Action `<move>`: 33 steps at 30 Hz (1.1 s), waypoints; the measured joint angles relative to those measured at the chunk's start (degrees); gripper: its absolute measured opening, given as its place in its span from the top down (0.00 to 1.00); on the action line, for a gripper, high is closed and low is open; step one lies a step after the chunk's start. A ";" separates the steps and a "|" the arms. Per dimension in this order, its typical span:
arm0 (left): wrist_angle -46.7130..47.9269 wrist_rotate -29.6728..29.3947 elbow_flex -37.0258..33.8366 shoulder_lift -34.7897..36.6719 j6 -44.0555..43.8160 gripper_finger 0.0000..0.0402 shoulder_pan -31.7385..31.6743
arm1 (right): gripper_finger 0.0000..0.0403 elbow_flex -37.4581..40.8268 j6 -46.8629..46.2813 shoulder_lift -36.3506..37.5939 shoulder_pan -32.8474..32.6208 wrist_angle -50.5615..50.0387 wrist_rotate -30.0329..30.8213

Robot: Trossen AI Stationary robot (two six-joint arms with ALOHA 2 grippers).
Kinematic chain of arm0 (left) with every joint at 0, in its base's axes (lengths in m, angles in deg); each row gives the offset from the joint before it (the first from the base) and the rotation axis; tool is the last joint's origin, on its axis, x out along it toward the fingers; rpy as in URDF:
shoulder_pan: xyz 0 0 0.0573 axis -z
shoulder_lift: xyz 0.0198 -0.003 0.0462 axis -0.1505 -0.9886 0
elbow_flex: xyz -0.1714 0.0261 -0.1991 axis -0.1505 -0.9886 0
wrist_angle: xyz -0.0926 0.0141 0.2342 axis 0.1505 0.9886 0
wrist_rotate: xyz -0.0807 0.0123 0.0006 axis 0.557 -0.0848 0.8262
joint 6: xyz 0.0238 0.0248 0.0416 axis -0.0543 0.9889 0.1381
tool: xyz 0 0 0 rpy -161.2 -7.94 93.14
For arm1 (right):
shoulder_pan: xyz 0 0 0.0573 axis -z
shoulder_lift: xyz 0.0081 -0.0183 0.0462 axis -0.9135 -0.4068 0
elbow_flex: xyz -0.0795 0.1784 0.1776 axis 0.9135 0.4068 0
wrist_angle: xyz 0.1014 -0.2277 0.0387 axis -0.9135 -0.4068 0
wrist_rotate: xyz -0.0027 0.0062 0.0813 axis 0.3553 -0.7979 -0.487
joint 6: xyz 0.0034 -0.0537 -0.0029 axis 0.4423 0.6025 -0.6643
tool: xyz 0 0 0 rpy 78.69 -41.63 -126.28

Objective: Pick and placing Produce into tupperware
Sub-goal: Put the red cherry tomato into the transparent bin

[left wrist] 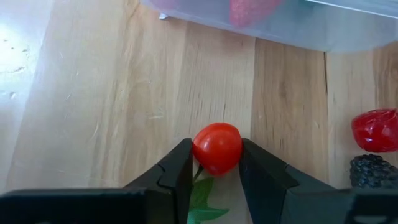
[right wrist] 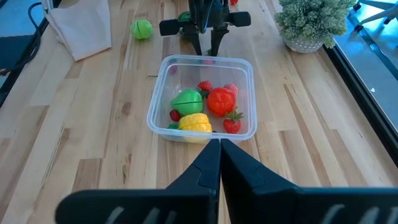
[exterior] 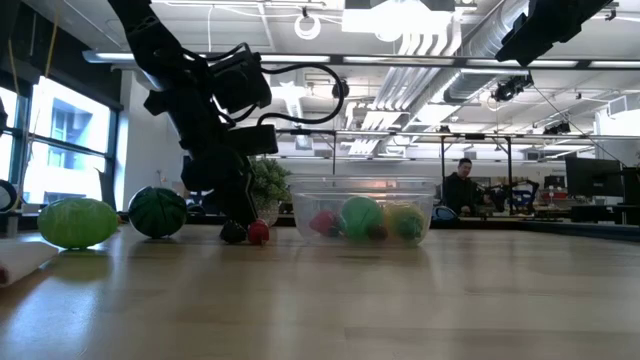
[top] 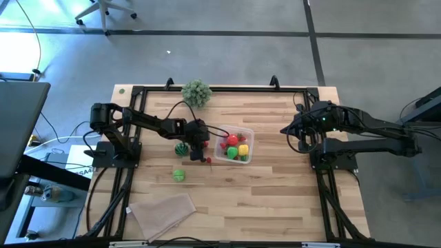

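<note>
Two fingers of the left gripper (left wrist: 214, 180) bracket a small red tomato (left wrist: 217, 147); the pads appear to touch both its sides, so the jaws are judged closed on it, at table height. A green leaf shows under the piece. The grasp sits on the bare table (top: 275, 200), just beside the tupperware (top: 249, 138), on its left-arm side.

Near the held piece, the left wrist view shows a second red berry (left wrist: 375, 130) and a dark blackberry-like piece (left wrist: 372, 170), side by side on the wood and apart from the fingers. The low view puts a dark piece and a red piece at the gripper's foot; which of them is the held one cannot be told there.

Contents of the tupperware, per the right wrist view: a green piece (right wrist: 187, 99), a red tomato-like piece (right wrist: 220, 101), a yellow piece (right wrist: 194, 122) and several small red berries, one a strawberry (right wrist: 232, 125).

Still outside: a dark green melon-like ball (top: 180, 148) beside the left arm and a light green ball (top: 178, 175) farther toward the cloth (top: 162, 210). A plant (top: 196, 92) stands at the far edge.

The right gripper (right wrist: 214, 163) waits raised at its own side of the table, facing the tupperware, fingers pressed together and empty.

Assessment: task judged a little past half done. Several pieces are binned; the held tomato, two small pieces and two green balls remain. The lift must clear the container wall.
</note>
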 joint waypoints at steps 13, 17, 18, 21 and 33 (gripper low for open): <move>-0.71 -0.65 -0.02 5.74 0.12 0.73 0.07 | 1.00 0.00 0.00 0.02 0.00 0.00 0.00; -0.86 -2.07 0.02 10.56 0.22 0.73 0.07 | 1.00 0.00 0.00 0.02 0.00 0.00 0.00; -0.87 -2.54 0.28 11.54 0.21 0.73 0.07 | 1.00 0.00 0.00 0.02 0.01 0.00 0.01; -0.86 -2.47 2.06 13.23 0.20 0.73 0.34 | 1.00 0.00 0.00 0.02 0.02 0.00 0.02; 9.72 -5.60 16.68 6.56 3.23 0.72 7.47 | 1.00 0.00 0.00 0.01 0.02 0.02 0.01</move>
